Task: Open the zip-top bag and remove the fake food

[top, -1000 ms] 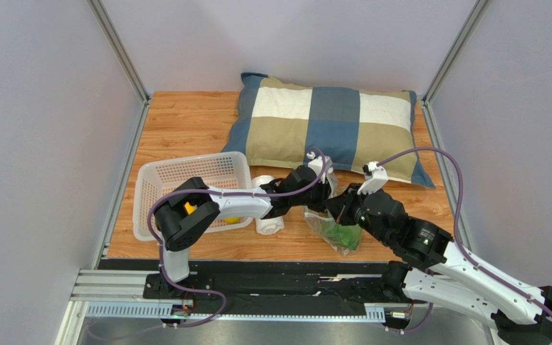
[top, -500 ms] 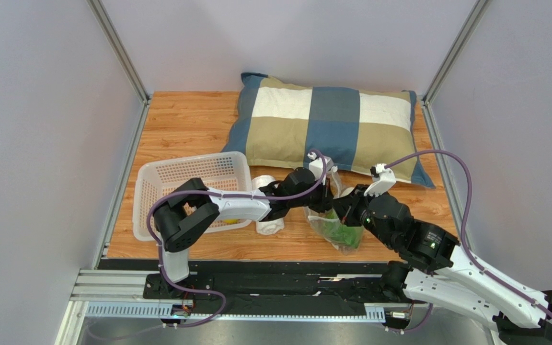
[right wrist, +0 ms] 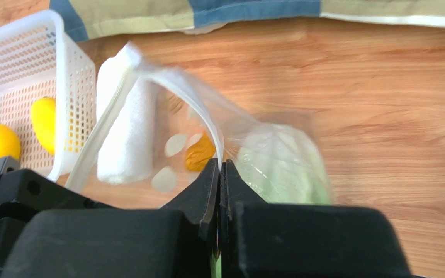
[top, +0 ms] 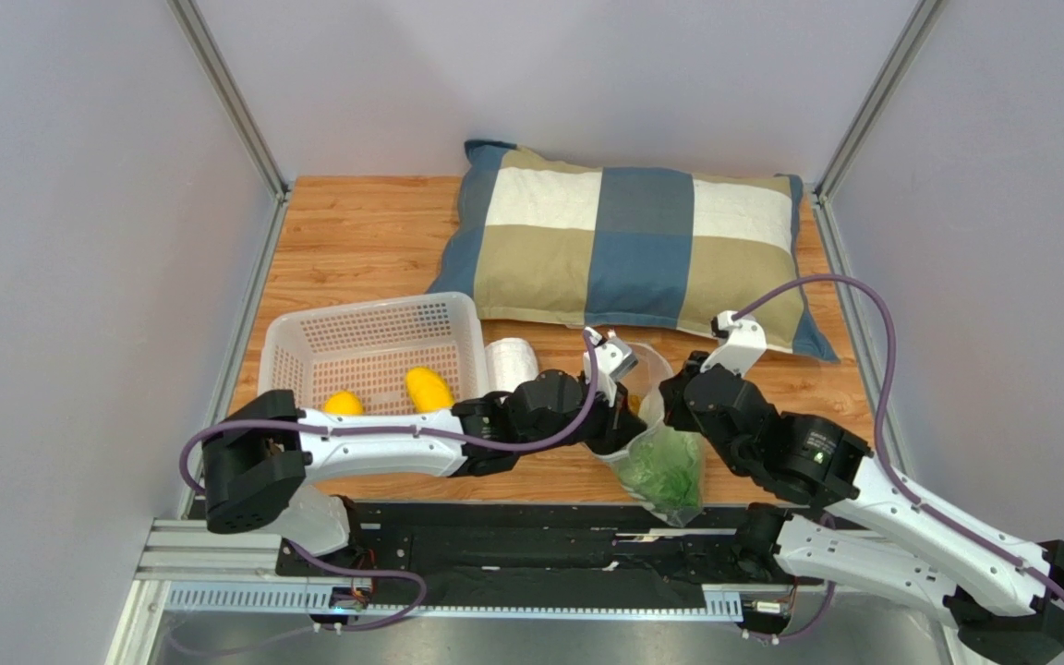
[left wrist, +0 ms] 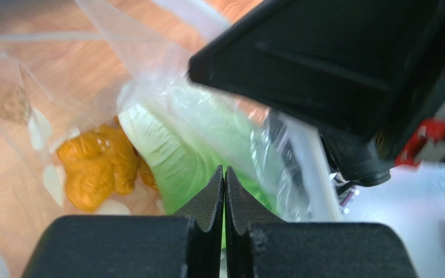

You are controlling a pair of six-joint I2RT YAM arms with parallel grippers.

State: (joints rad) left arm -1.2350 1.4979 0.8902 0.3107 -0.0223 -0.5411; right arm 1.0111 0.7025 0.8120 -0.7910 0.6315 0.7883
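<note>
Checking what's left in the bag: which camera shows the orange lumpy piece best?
Left wrist: the orange piece shows large beside the cabbage in the bag. Right wrist shows a sliver; the top view, nothing clear.

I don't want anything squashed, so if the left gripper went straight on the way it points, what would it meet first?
Probably the green-and-white cabbage, lying inside the zip-top bag right ahead of the left gripper, whose fingers are shut. How far off is unclear.

White-and-black arms [top: 371, 446], purple cables [top: 829, 279], black wedge-shaped claw fingers [left wrist: 204, 200]
</note>
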